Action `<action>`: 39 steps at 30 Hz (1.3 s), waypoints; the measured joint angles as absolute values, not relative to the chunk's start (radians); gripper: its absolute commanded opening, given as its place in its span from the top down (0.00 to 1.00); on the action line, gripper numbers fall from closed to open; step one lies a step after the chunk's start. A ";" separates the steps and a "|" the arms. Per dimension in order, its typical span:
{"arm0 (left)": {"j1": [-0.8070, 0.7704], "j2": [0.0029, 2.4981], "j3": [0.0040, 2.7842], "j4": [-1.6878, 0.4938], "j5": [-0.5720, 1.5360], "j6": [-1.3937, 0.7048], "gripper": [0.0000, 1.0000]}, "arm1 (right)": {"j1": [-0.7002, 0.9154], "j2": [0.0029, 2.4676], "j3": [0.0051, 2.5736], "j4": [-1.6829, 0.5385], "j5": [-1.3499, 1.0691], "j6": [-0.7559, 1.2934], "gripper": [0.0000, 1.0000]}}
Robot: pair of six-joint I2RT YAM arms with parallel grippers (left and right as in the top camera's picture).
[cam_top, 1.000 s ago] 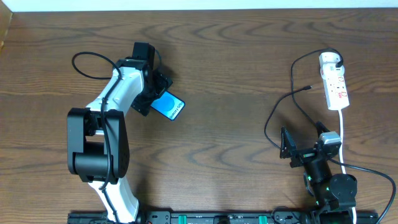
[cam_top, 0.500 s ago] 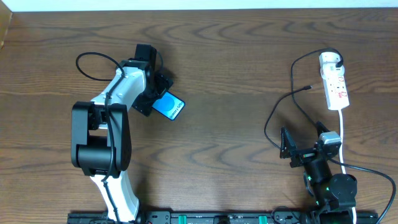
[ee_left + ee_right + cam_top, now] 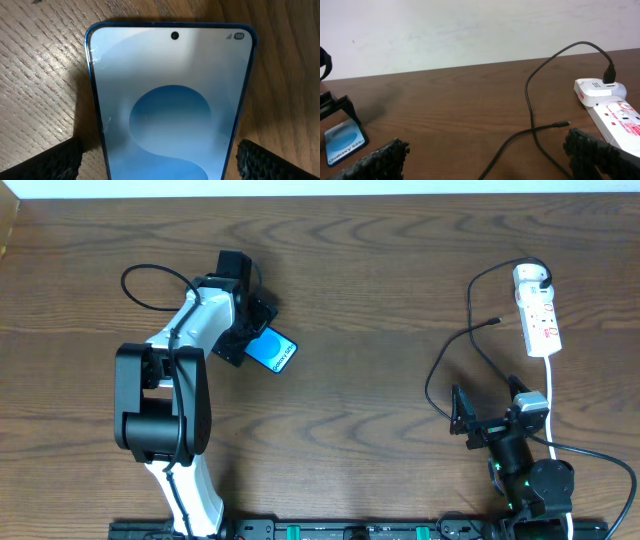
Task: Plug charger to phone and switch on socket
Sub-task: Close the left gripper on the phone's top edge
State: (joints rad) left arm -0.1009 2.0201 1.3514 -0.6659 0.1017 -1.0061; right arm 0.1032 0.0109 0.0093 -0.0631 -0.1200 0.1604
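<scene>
The phone [image 3: 272, 351] lies flat on the table at the left, screen up and cyan-blue. In the left wrist view the phone [image 3: 170, 100] fills the frame. My left gripper [image 3: 250, 338] is open and straddles the phone's middle. Its fingers [image 3: 55, 160] stand a little off each long edge. The charger's black cable [image 3: 445, 365] loops from the white plug [image 3: 533, 276]. Its connector tip [image 3: 497, 321] lies free on the table. The socket [image 3: 541, 323] lies at the far right. My right gripper [image 3: 462, 423] is open and empty, and the cable [image 3: 530, 107] crosses in front of it.
The socket's thick white cord [image 3: 552, 395] runs down the right side past my right arm. A black cable [image 3: 150, 285] loops beside my left arm. A pale wall [image 3: 470, 30] bounds the table's far edge.
My left arm's elbow shifted slightly up and right a second ago. The gripper stayed over the phone. The right arm, cable and socket have not moved.
</scene>
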 measured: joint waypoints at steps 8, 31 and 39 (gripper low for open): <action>-0.121 2.033 1.360 -0.661 0.079 -1.008 0.01 | 0.103 0.011 0.009 -0.063 -0.120 0.160 0.01; -0.126 2.069 1.403 -0.743 0.066 -0.997 0.12 | 0.103 0.011 0.009 -0.063 -0.120 0.160 0.01; -0.126 2.069 1.403 -0.751 0.072 -0.967 0.13 | 0.103 0.011 0.009 -0.063 -0.120 0.160 0.01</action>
